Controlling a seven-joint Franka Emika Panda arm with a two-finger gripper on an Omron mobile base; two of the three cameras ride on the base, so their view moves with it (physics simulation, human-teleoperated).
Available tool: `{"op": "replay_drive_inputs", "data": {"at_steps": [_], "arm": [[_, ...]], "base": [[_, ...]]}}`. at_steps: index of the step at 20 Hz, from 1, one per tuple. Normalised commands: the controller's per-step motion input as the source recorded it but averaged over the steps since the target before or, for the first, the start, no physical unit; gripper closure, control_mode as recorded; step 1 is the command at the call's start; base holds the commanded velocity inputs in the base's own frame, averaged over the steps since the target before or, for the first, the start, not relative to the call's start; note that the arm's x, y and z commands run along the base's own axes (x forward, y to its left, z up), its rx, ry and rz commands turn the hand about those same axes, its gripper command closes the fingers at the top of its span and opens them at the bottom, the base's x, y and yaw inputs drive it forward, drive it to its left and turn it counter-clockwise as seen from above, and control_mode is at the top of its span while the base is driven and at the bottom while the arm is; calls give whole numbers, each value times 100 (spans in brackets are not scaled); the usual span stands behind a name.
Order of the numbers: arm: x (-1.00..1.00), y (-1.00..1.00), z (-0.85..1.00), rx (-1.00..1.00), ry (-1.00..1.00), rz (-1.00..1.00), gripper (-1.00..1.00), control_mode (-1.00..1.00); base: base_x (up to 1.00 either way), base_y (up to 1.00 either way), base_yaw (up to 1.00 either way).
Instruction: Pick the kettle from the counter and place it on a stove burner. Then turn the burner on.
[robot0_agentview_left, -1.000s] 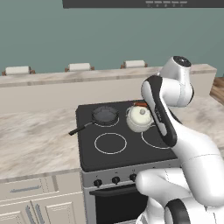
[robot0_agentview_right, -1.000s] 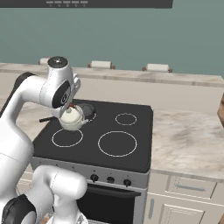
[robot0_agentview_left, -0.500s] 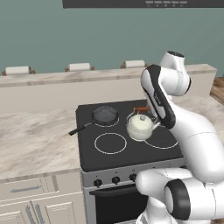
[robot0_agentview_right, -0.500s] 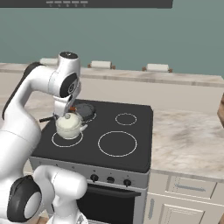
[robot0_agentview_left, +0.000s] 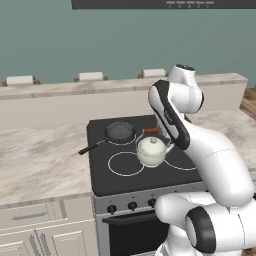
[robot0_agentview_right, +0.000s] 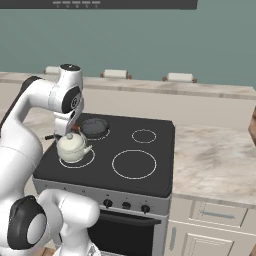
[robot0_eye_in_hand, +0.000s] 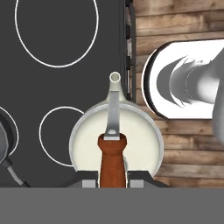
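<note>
The beige marble-patterned tabletop (robot0_agentview_left: 45, 160) flanks the black glass cooktop (robot0_agentview_right: 150, 165). The left base view shows a black long-handled frying pan (robot0_agentview_left: 119, 131) at the squat cream-white kettle's (robot0_agentview_left: 151, 151) 10 o'clock. The hand view shows the jaws (robot0_eye_in_hand: 113, 183) closed on the kettle's reddish-brown wooden handle bar (robot0_eye_in_hand: 113, 159), at 6 o'clock.

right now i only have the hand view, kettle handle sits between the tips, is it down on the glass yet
Observer: Probably not. The right base view puts the kettle over the front-left middle-sized ring, but the left base view puts it to the right of that ring, so it looks lifted.
Operator: how close is the pan
Observer: The frying pan sits on the burner just behind that ring, its handle pointing out toward the front left, apart from the kettle.
Operator: where are the knobs
Observer: The knobs run in a row along the stove front, under the cooktop's near edge.
</note>
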Motion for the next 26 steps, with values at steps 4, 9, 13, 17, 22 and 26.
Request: {"op": "replay_drive_inputs", "data": {"at_steps": [4, 9, 13, 17, 22, 26], "arm": [[7, 14, -27, 0, 0, 0, 100, -100], [29, 0, -23, 0, 0, 0, 100, -100], [31, 10, -14, 0, 0, 0, 100, -100], [12, 20, -2, 0, 6, 0, 100, -100], [0, 18, -2, 0, 7, 0, 100, -100], [12, 20, -1, 0, 1, 0, 100, -100]], "base": [[0, 0, 0], [0, 0, 0], [0, 0, 0], [0, 0, 0], [0, 0, 0], [0, 0, 0]]}}
